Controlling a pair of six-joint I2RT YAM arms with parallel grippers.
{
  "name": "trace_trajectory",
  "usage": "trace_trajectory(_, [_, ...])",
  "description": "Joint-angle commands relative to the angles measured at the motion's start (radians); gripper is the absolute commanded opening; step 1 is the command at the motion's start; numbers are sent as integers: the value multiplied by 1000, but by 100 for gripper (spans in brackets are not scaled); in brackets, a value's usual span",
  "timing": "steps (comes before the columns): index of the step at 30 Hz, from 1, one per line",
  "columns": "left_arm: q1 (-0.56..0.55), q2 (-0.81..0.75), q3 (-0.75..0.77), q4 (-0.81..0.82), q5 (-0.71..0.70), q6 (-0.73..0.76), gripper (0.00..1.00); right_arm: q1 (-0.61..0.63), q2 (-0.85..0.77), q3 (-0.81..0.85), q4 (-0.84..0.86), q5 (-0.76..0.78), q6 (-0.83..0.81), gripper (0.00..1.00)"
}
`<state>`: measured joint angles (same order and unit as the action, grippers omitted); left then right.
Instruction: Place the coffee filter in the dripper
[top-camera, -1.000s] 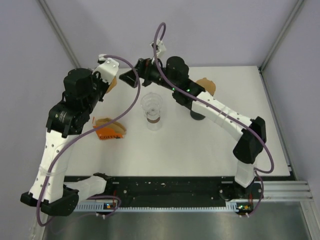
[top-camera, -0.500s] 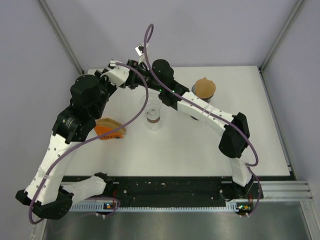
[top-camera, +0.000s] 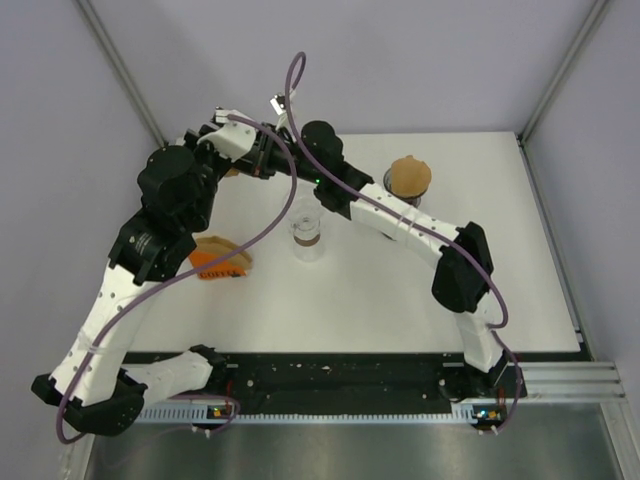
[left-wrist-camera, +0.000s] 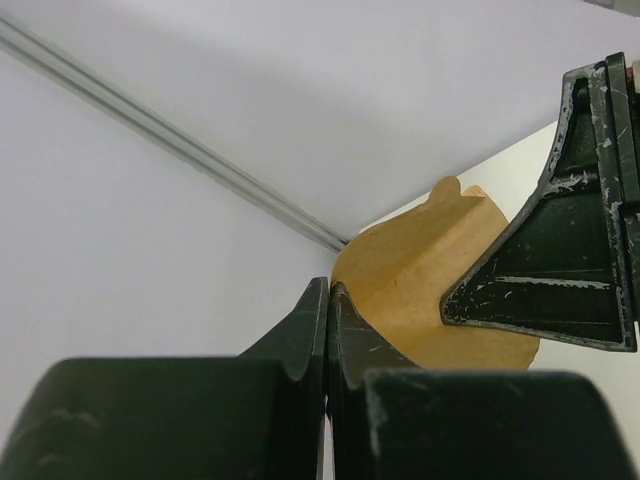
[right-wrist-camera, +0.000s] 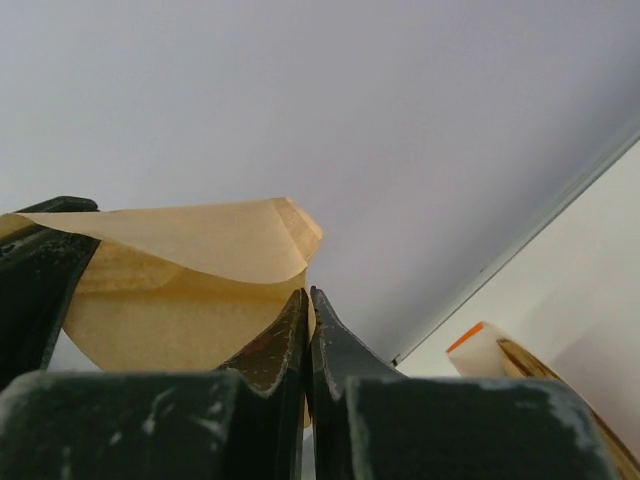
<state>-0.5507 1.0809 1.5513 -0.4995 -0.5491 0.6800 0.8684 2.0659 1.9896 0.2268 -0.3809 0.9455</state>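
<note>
Over the far-left corner of the white bench (top-camera: 400, 290), your left end effector (left-wrist-camera: 328, 295) and right end effector (right-wrist-camera: 308, 300) both clench the raised coffee filter (left-wrist-camera: 420, 290), while the clear dripper (top-camera: 306, 232) stands well apart, rightward and nearer the arm bases.

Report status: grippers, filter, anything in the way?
Left gripper shut on filter. Right gripper shut on same filter, far-left of table. Glass stands mid-table, apart from both.
</note>
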Motion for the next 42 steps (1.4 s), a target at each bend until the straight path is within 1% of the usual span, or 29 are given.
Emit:
trace_trajectory(1, [-6, -13, 75, 90, -31, -8, 0, -25, -52, -17, -99, 102, -137, 0])
trace_trajectory(4, [-5, -16, 72, 44, -17, -42, 0, -25, -84, 0, -194, 155, -261, 0])
trace_trajectory(5, [-6, -13, 73, 0, 0, -62, 0, -25, -95, 11, -225, 174, -301, 0])
trace_trajectory(6, [-5, -13, 78, -32, 18, -92, 7, -25, -105, 21, -291, 191, -345, 0])
trace_trajectory(8, [-6, -4, 98, -124, 58, -176, 32, -25, -122, 49, -380, 211, -419, 0])
trace_trajectory(10, [-5, 20, 145, -222, 74, -287, 50, -25, -130, 96, -492, 226, -488, 0])
trace_trajectory(11, [-6, 39, 176, -269, 75, -339, 58, -25, -133, 116, -551, 237, -525, 0])
trace_trajectory(13, [-3, 74, 225, -368, 107, -413, 63, -26, -145, 156, -662, 273, -602, 0])
trace_trajectory(15, [-3, 97, 259, -434, 161, -477, 66, -32, -159, 170, -756, 307, -651, 0])
trace_trajectory(19, [-5, 128, 285, -507, 276, -574, 67, -54, -161, 215, -930, 330, -700, 0])
trace_trajectory(21, [-3, 142, 285, -524, 337, -609, 70, -62, -135, 270, -1033, 362, -728, 0])
trace_trajectory(24, [-3, 152, 253, -522, 391, -646, 73, -78, -109, 330, -1132, 359, -735, 0])
trace_trajectory(27, [-3, 168, 208, -504, 431, -669, 77, -95, -110, 319, -1149, 333, -711, 0])
trace_trajectory(29, [-3, 189, 188, -487, 466, -677, 84, -100, -110, 316, -1156, 326, -694, 0])
trace_trajectory(32, [-5, 232, 190, -467, 520, -729, 92, -103, -105, 319, -1167, 320, -671, 0])
trace_trajectory(35, [-6, 272, 213, -436, 603, -737, 95, -109, -99, 318, -1173, 300, -642, 0])
trace_trajectory(40, [-12, 344, 240, -410, 594, -744, 95, -109, -87, 328, -1173, 269, -616, 0])
trace_trajectory(42, [-14, 366, 243, -404, 586, -752, 92, -111, -84, 334, -1173, 263, -608, 0])
